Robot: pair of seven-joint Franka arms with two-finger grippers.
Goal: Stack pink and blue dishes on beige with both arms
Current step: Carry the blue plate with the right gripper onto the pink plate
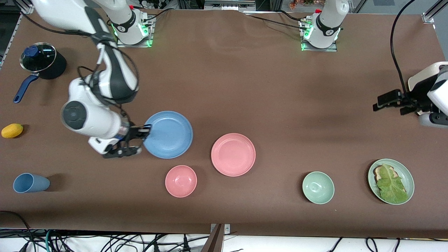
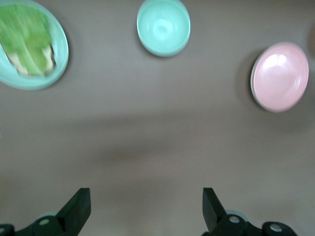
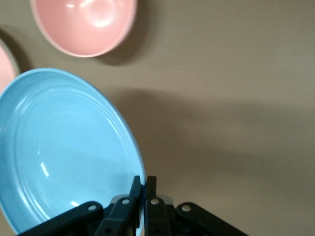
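Big brown table [image 1: 245, 87], w/ cables hanging along its near edge.

Blue plate [image 1: 168, 134]: round, wide, flat-ish, light blue, w/ soft rings inside. In the right wrist view it looks tipped up, its rim [image 3: 129, 142] lifted off the brown top. Right gripper [image 1: 142, 130] is clamped on that rim, at the side toward the right arm's end of the table; fingers squeezed tight together w/ only the thin edge between them.

Pink plate [image 1: 233, 154]: same shape, soft pink, flat on the table, a bit nearer the front camera than the blue one, toward the left arm's end. Not touching it. No gripper on it.

Left gripper [image 1: 390, 101] hangs in the air over bare table at the left arm's end, well apart from both plates. Its fingers [image 2: 76, 209] are wide apart, nothing in them. That arm is moving.

Other stuff: small pink bowl [image 1: 181, 181] near the front, green bowl [image 1: 318, 187], green plate [image 1: 407, 175] w/ lettuce [image 1: 390, 183], blue cup [image 1: 30, 183] on its side, yellow lemon [image 1: 12, 130], black pot w/ glass lid [image 1: 38, 57].
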